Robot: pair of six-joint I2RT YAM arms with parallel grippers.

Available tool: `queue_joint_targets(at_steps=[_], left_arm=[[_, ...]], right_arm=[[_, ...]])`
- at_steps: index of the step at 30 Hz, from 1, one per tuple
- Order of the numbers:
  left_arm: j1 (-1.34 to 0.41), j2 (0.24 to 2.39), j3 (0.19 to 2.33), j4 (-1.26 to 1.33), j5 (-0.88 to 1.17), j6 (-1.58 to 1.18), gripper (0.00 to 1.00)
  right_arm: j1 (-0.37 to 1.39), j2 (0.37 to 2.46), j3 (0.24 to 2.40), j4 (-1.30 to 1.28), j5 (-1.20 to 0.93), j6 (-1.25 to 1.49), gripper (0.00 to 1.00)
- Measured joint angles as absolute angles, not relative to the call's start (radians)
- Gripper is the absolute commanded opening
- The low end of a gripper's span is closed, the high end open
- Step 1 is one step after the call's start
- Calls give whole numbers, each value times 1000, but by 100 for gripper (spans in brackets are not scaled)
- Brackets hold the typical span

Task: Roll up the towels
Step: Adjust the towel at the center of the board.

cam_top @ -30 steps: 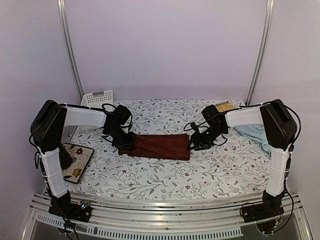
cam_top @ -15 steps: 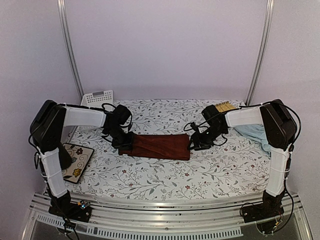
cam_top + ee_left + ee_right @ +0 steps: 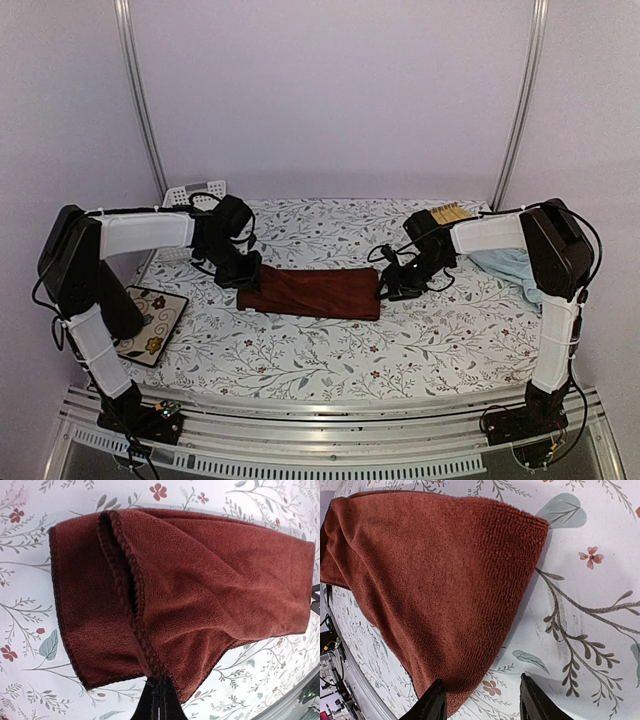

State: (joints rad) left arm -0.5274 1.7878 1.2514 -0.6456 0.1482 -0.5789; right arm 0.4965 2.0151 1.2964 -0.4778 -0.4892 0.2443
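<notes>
On the left, our left gripper (image 3: pixel 159 690) is clamped tight on the left end of the rust-red towel (image 3: pixel 318 293), which lies mid-way across the table (image 3: pixel 300 350) between both arms. At its right end, our right gripper (image 3: pixel 481 685) stands with jaws apart. Far right, the pale blue towel (image 3: pixel 505 265) lies crumpled by the right arm.

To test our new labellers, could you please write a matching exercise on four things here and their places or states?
Things: 1 red towel; 2 blue towel; 3 left pincer; 4 right pincer.
States: a open, at the red towel's right end; b bunched by the table's right edge; c shut on the red towel's left end; d lying mid-table.
Pairs: 1-d; 2-b; 3-c; 4-a.
</notes>
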Motion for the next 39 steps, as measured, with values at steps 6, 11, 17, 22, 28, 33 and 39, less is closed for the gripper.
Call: queue_joint_targets(at_steps=[6,11,17,22,28,33,39], left_arm=[[-527,1782,1224,-671,137,-577,0],[-525,1775,1194,-680,104,-570,0],[-522,1776,1181,-682,34,-548,0],[-522,1792,1180,-676,-12,-533,0],[-521,1814,1176,-670,-38,-527,0],[-521,1819,1161,-667,-49,-527,12],[-519,1831,1159,-670,-36,-532,43]], right_arm=[[496,2015,1295,-477,-490,243,52],[495,2015,1288,-463,-501,243,51],[495,2015,1286,-459,-508,243,51],[495,2015,1285,-456,-510,243,51],[495,2015,1285,-456,-511,243,51],[495,2015,1285,-456,-511,243,52],[495,2018,1291,-463,-511,242,52]])
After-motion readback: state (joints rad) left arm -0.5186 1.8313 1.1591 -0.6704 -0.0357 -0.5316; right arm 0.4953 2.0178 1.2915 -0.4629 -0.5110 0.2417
